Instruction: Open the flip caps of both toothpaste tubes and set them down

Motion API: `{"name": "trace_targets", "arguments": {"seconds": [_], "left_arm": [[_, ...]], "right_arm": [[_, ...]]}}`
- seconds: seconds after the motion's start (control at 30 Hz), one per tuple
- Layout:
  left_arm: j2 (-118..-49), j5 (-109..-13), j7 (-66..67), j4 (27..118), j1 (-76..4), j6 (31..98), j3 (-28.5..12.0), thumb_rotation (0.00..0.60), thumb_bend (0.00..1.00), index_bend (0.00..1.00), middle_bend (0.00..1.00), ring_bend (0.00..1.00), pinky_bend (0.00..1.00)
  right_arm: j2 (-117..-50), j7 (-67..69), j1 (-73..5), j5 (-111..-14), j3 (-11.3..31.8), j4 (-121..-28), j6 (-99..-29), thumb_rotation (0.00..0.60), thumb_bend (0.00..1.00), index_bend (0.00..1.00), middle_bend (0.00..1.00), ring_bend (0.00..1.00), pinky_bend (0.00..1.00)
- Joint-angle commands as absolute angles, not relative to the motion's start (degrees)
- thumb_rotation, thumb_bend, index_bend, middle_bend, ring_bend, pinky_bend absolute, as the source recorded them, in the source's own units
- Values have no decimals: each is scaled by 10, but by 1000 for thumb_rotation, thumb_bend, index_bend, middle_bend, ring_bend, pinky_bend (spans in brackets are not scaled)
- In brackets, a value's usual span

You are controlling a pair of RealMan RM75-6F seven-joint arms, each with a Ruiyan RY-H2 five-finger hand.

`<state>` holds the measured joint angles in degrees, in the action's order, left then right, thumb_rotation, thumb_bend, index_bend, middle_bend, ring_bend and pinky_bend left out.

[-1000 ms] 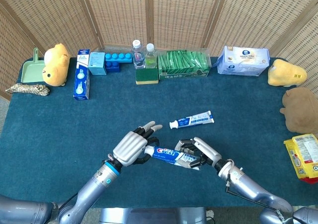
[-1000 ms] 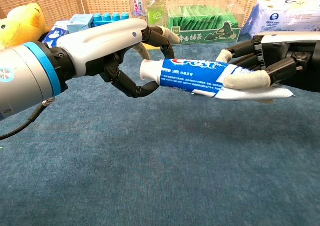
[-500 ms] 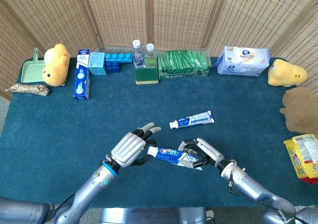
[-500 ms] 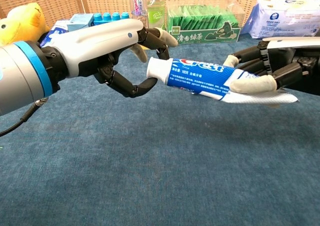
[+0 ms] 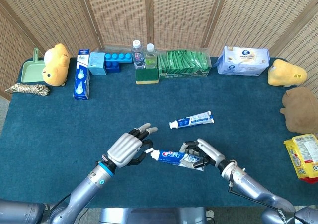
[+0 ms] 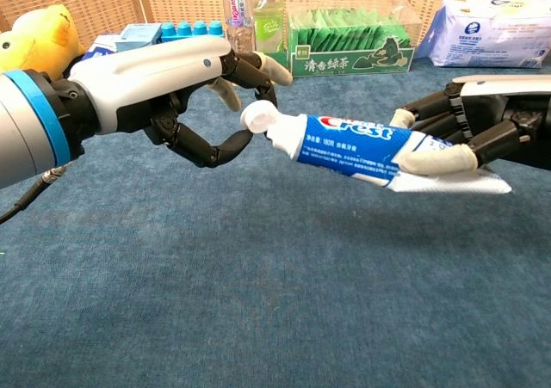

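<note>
My right hand (image 5: 204,154) (image 6: 469,138) holds a blue-and-white toothpaste tube (image 5: 175,157) (image 6: 357,144) by its tail end, above the table and pointing left. Its white flip cap (image 6: 256,116) stands tipped open at the tube's left tip. My left hand (image 5: 127,148) (image 6: 164,83) is curled around that tip, with the thumb and a fingertip pinching the lid's edge. A second toothpaste tube (image 5: 191,119) lies flat on the blue cloth, further back and slightly right, with its cap to the left. Neither hand touches it.
Along the back edge stand two bottles (image 5: 143,52), a green packet box (image 5: 183,65), a wipes pack (image 5: 243,61), blue blocks (image 5: 115,61) and a light bulb box. Plush toys (image 5: 54,64) (image 5: 299,110) sit at both sides, and a snack bag (image 5: 303,157) lies at the right edge.
The right hand has drawn the tube to the right and tilted it. The cap lid, which was shut inside the left hand's fingers, now stands flipped open. The left hand has shifted slightly left.
</note>
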<state>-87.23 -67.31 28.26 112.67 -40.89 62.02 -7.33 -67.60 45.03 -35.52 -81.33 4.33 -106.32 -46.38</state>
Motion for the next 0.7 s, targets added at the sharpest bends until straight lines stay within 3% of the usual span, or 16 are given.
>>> {"name": "trace_targets", "arguments": {"seconds": [0.03,0.7], "left_arm": [[-871,-672,278,1127,-409,620,-73,600,538,450,131,66,232],[-884,-660,250,1128,-412,619,-77,600,468,276,85,32,237]], "right_arm": [[-678,434,-355,-809,42,-1067,-464,600,515,922,773,681,798],[-689,341,-354,-800,36,-1089,-469,600,515,922,774,681,799]]}}
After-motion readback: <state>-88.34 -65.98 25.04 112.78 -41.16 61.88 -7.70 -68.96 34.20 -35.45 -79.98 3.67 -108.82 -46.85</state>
